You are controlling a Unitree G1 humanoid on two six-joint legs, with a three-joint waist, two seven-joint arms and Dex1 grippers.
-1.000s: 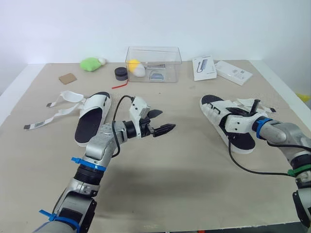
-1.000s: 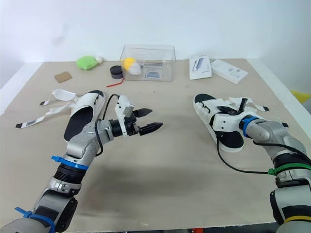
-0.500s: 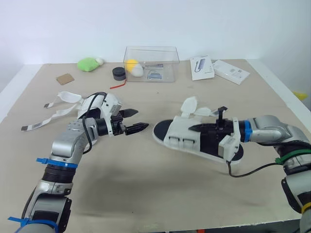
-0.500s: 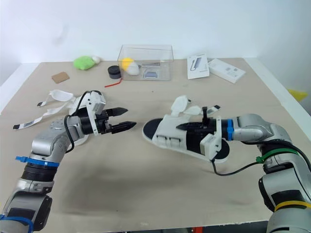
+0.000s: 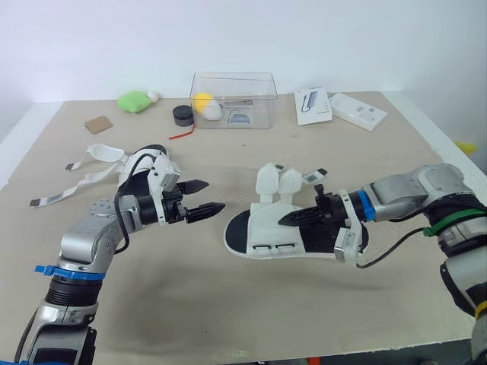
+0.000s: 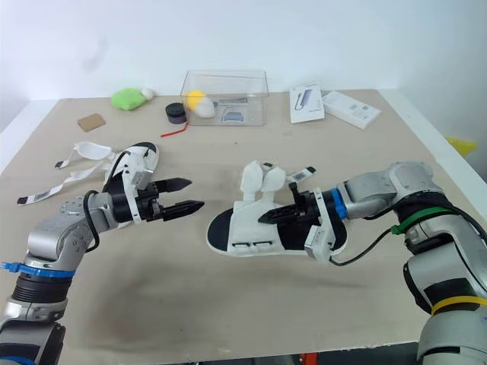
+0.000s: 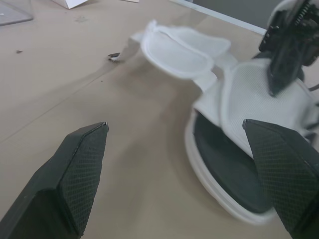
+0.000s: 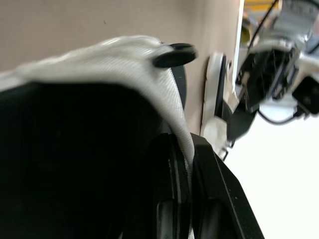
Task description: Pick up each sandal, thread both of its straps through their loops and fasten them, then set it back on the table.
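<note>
Now: R fingers point(image 5: 298, 218) pinching white upper of sandal point(image 5: 274, 230); L fingers point(image 5: 204, 208) spread, near its other end.

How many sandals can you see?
2. The gripped sandal is in the right tool, near the middle. The other sandal lies on the table to the left, partly behind the left tool, straps undone.

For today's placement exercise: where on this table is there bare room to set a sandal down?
Bare: the near table strip before the held sandal, the stretch between it and the clear box, and the right side short of the white boxes. Crowded: the left, with the second sandal and its loose straps.
</note>
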